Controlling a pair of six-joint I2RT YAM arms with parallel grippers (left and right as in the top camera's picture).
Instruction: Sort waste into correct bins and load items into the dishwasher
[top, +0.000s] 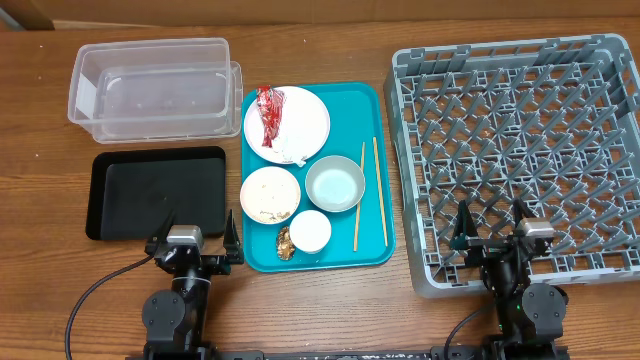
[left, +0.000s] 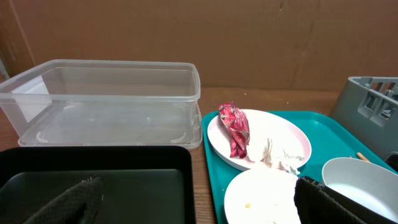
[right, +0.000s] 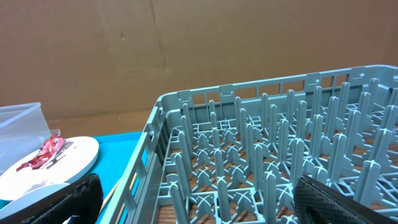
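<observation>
A red wrapper (top: 270, 112) and a white napkin (top: 297, 146) lie on a white plate (top: 310, 112) on the teal tray (top: 372, 100). A bowl with rice scraps (top: 270, 193), a pale bowl (top: 335, 184), a small white cup (top: 310, 231), a brown lump (top: 284, 242) and two chopsticks (top: 380, 190) are also on the tray. The clear tub (top: 150, 85) and black tray (top: 155, 190) are at the left, the grey rack (top: 520, 150) at the right. My left gripper (top: 195, 238) is open and empty at the black tray's front edge. My right gripper (top: 495, 235) is open and empty over the rack's front edge. The wrapper (left: 235, 127) shows in the left wrist view, the rack (right: 273, 143) in the right.
The table is wooden with a cardboard wall behind. The teal tray sits between the black tray and the rack. Both arm bases stand at the front edge.
</observation>
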